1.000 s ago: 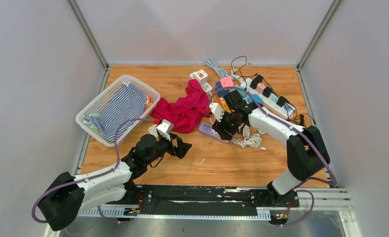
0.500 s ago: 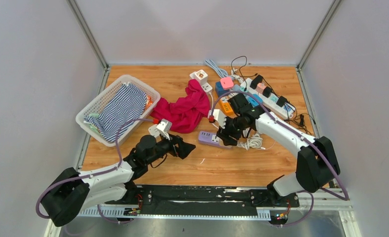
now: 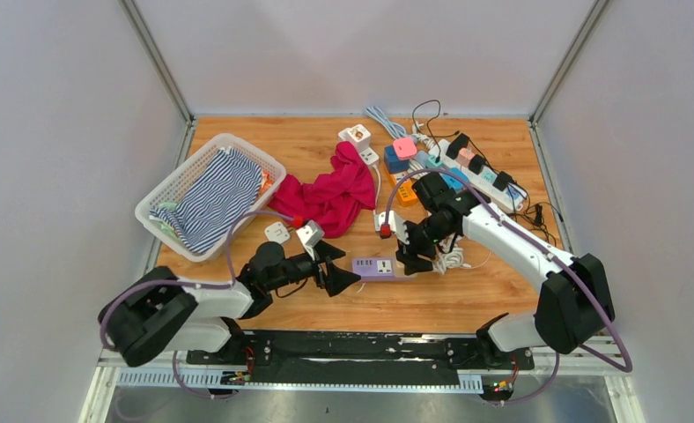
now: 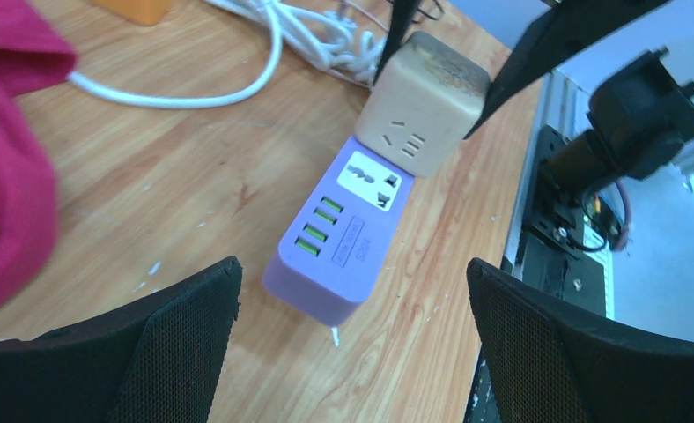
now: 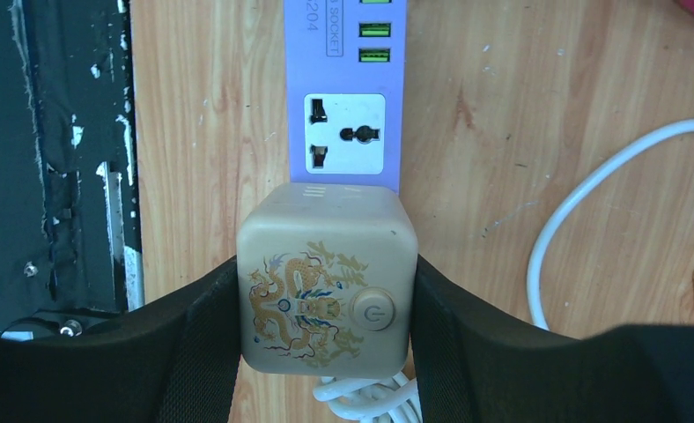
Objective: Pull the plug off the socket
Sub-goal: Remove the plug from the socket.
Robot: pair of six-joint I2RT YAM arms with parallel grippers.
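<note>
The plug, a beige cube with a dragon print and a round power button on its top face, sits on the right end of the purple socket strip, which is held up in the air above the desk near its front edge, a little right of centre, with its long axis running left to right. The right claw is positioned directly over the plug, roughly half open, with one of its black fingers pressed against each side of the cube; the plug is gripped between them. The left claw is at its widest opening and holds nothing; it faces the left end of the strip, which lies just ahead of and between its fingers without touching them. On the strip's top face, one universal outlet sits just left of the plug, followed by a row of green USB ports. A coiled white cable lies immediately right of the plug. A red cloth lies farther back and to the left; a white basket holding a striped cloth stands at the far left. More power strips and adapters are clustered at the far right. In the top view the right claw covers most of the plug. The plug's pins and the joint with the strip are not visible, so seating depth cannot be determined.
</note>
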